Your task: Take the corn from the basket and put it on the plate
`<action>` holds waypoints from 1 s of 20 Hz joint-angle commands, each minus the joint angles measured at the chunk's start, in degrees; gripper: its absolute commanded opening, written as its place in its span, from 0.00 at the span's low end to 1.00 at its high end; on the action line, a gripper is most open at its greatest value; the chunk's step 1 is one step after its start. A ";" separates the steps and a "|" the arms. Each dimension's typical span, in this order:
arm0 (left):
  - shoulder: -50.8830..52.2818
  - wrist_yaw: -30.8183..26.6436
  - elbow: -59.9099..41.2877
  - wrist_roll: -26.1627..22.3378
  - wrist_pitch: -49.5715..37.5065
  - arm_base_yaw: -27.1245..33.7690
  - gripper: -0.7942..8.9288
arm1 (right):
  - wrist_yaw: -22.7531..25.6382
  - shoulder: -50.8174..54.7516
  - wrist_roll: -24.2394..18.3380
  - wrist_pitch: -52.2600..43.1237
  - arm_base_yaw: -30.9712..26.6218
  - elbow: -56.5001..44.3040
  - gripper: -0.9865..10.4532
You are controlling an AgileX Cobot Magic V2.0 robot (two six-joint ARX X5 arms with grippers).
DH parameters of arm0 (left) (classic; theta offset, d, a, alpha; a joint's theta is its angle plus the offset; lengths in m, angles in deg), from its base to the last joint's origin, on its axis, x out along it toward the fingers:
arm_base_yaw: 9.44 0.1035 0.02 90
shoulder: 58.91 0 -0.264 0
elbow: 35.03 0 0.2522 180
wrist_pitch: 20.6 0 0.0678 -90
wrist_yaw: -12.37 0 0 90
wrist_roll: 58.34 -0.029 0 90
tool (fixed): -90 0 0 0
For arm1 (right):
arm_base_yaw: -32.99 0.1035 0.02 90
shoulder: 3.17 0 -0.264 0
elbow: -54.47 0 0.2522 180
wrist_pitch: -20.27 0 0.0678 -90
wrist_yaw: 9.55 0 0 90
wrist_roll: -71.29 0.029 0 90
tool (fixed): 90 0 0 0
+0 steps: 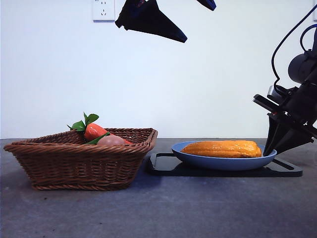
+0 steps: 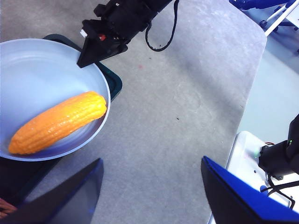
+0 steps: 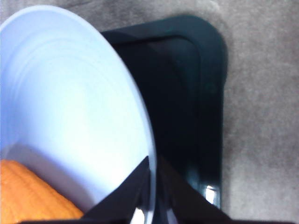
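Observation:
The corn (image 1: 223, 148) lies lengthwise on the light-blue plate (image 1: 223, 162), which stands on the table to the right of the wicker basket (image 1: 74, 163). My left gripper (image 1: 198, 22) hangs high above the plate, open and empty. In the left wrist view the corn (image 2: 58, 122) rests across the plate (image 2: 32, 70), off to one side of the left gripper (image 2: 152, 161). My right gripper (image 1: 267, 151) sits low at the plate's right rim, shut, with the rim between its fingers. In its wrist view the right gripper (image 3: 153, 161) points at the plate (image 3: 70, 93) rim, with the corn (image 3: 28, 196) close by.
A black tray (image 1: 277, 171) lies under the plate. A carrot-like piece with green leaves (image 1: 94, 131) and a round pinkish-tan piece (image 1: 110, 141) stay in the basket. Bare grey tabletop (image 2: 187, 107) stretches beside the plate, ending at a rounded edge with a white unit (image 2: 252, 158) beyond.

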 commanded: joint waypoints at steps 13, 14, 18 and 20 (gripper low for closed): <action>-0.31 0.04 1.53 -0.17 1.09 -0.39 0.43 | -0.11 7.41 -1.05 5.81 -1.73 1.33 0.25; -0.31 0.04 1.53 -0.17 1.09 -0.39 0.43 | 0.17 9.75 -2.08 7.26 -2.10 1.33 0.25; -0.31 0.04 1.53 -0.35 1.33 -0.37 0.43 | -1.18 21.66 -7.56 16.63 -2.47 1.33 0.25; -0.31 0.04 1.53 -0.35 2.12 -0.37 0.43 | -4.00 28.02 -11.61 23.39 -1.95 1.33 0.25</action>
